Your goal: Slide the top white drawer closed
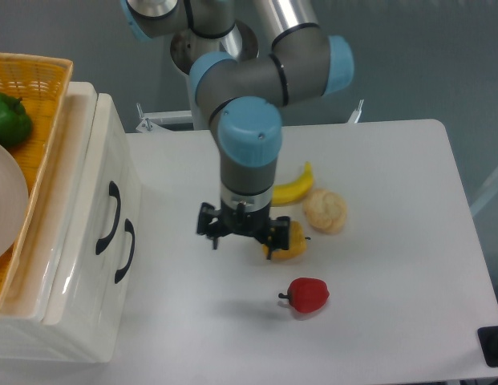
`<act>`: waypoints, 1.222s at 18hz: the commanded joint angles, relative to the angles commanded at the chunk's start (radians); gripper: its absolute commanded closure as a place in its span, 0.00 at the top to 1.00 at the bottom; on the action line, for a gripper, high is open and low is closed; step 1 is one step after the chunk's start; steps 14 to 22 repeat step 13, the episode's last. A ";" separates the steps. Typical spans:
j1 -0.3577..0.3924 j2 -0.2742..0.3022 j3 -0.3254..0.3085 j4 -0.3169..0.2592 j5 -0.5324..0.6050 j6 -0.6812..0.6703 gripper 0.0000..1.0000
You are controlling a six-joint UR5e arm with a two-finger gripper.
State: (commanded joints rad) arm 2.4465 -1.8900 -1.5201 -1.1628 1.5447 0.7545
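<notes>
Top drawer (80, 208) sat pushed in at worktop's (377, 241) 9 o'clock. Gripper (242, 238) hung mid-worktop, jaws apart, empty, partly hiding banana (293, 186) and yellow pepper (293, 245).

Even, bright overhead light. Soft diffuse shadow on table (393, 176) beneath arm, near red pepper (308, 294). Glossy highlights along white cabinet (68, 265) edges and metal arm tube. Focus mostly sharp; mild softness overall.
</notes>
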 joint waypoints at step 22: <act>0.131 0.092 -0.026 -0.067 0.129 0.221 1.00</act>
